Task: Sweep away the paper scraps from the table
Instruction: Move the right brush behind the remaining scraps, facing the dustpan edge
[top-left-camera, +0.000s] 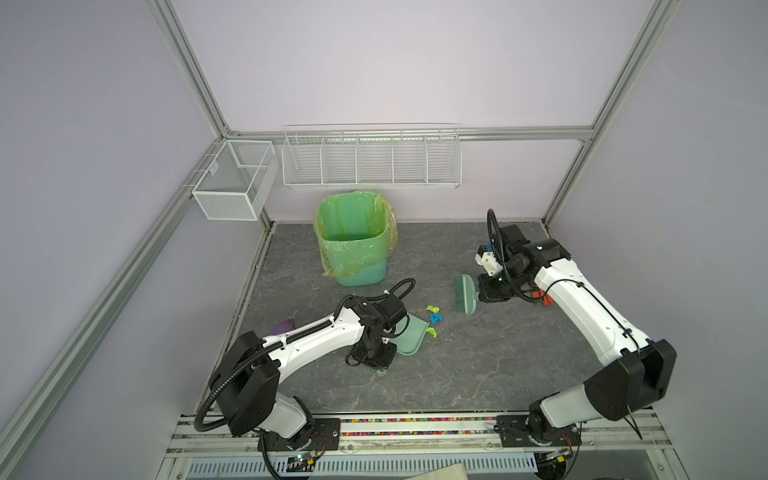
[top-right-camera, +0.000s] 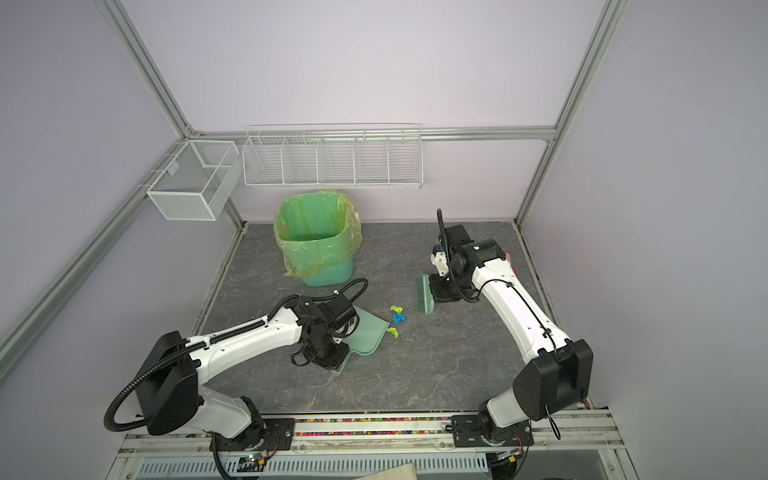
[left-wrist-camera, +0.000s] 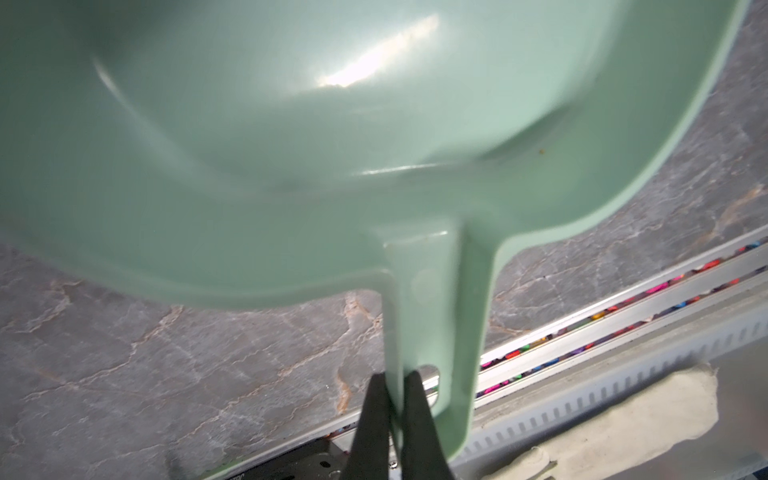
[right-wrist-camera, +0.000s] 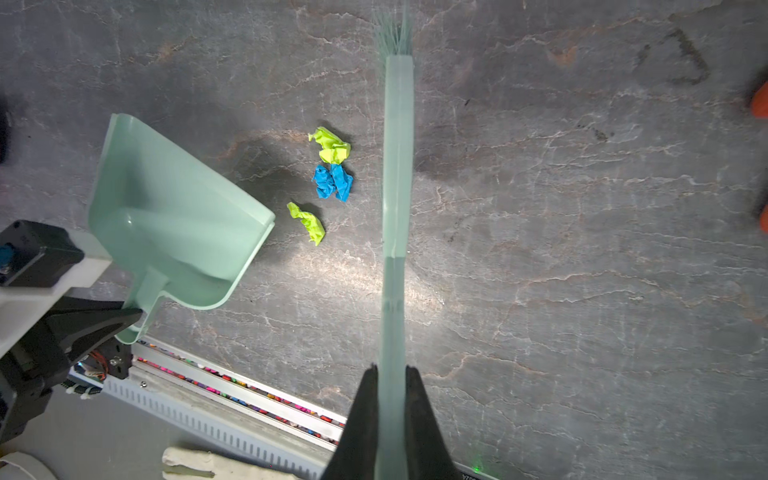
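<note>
Three paper scraps lie close together on the dark grey table (top-left-camera: 457, 374): a lime-green one (right-wrist-camera: 332, 145), a blue one (right-wrist-camera: 332, 182) and another lime-green one (right-wrist-camera: 309, 222), also in both top views (top-left-camera: 436, 318) (top-right-camera: 399, 318). A mint-green dustpan (top-left-camera: 409, 338) (right-wrist-camera: 166, 216) rests just left of them, its open lip towards them. My left gripper (left-wrist-camera: 394, 382) is shut on the dustpan's handle. A mint-green brush (top-left-camera: 464, 295) (right-wrist-camera: 397, 166) is held up in the air right of the scraps, bristles facing them. My right gripper (right-wrist-camera: 392, 370) is shut on the brush handle.
A green bin with a yellowish liner (top-left-camera: 353, 237) stands at the back left of the table. An orange glove (top-left-camera: 542, 297) lies behind the right arm. A purple object (top-left-camera: 284, 327) sits near the left edge. Wire baskets (top-left-camera: 370, 158) hang on the back wall.
</note>
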